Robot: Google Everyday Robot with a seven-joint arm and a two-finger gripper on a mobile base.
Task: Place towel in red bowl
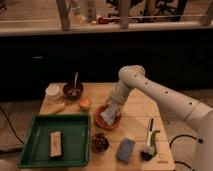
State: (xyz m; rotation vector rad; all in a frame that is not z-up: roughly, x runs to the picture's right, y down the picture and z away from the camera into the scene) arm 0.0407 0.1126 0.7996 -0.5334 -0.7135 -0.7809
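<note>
The red bowl (pixel 103 121) sits near the middle of the wooden table (pixel 135 130). A pale grey towel (pixel 108 115) hangs down into the bowl, its lower part resting inside. My gripper (pixel 113 102) is at the end of the white arm, right above the bowl at the towel's top edge. The towel's top seems to be still between the gripper's tips.
A green tray (pixel 75 142) with a tan block (pixel 55 144) stands at front left. A dark bowl with a spoon (pixel 73 90), a white cup (pixel 52 91), an orange fruit (pixel 85 104), a banana (pixel 56 108), a dark pinecone-like thing (pixel 100 143), a blue sponge (pixel 125 149) and a dish brush (pixel 149 142) surround the bowl.
</note>
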